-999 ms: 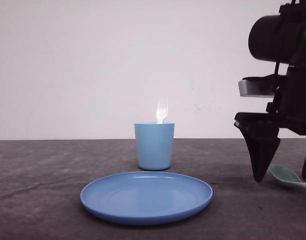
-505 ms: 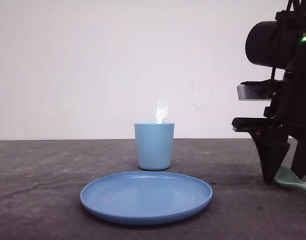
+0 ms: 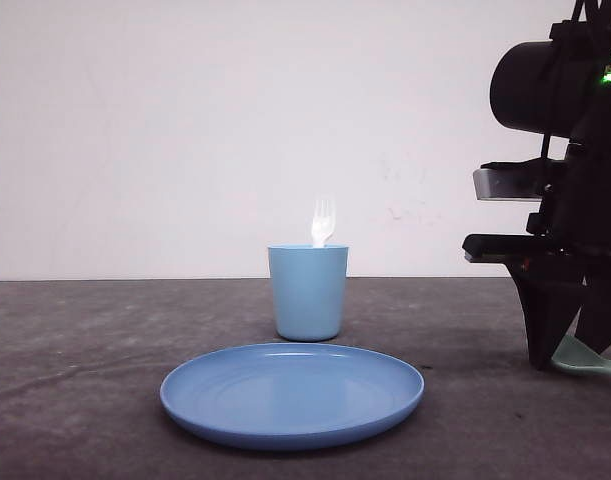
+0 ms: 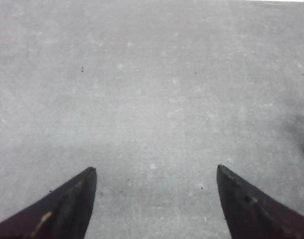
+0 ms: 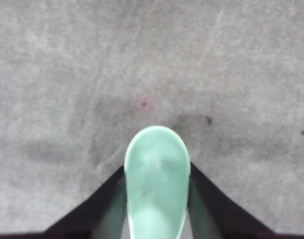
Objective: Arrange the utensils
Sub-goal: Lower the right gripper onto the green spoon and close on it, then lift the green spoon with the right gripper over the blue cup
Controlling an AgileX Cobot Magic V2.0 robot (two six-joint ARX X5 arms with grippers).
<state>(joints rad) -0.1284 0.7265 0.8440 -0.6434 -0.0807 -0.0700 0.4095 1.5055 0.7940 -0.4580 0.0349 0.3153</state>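
You have a dark grey surface (image 3: 75, 400) running across the front view, with a plain white wall behind it. At the far right of that view your right arm (image 3: 570, 150) stands as a big black mass, and its right claw (image 3: 575, 352) points down with the tips at the surface. Near the middle sits the round blue plate (image 3: 292, 392), flat and bare. Just behind the plate, and apart from it, the light-blue cup (image 3: 308, 291) stands upright.

In the left wrist view your left claw (image 4: 155, 174) is spread wide, its two dark fingers (image 4: 72, 209) well apart with bare surface between them, gripping nothing. A sliver of pale blue shows at the edge of that view; you cannot tell what it is.

In the right wrist view the right claw is pressed in on the mint-green spoon (image 5: 155, 179), one dark finger against each side of the oval bowl, which faces up. In the front view the same spoon (image 3: 583, 355) pokes out low beside the claw tips, right at the surface; whether it touches the surface you cannot tell.

The white fork (image 3: 323, 222) stands in the cup, tines up above the rim.
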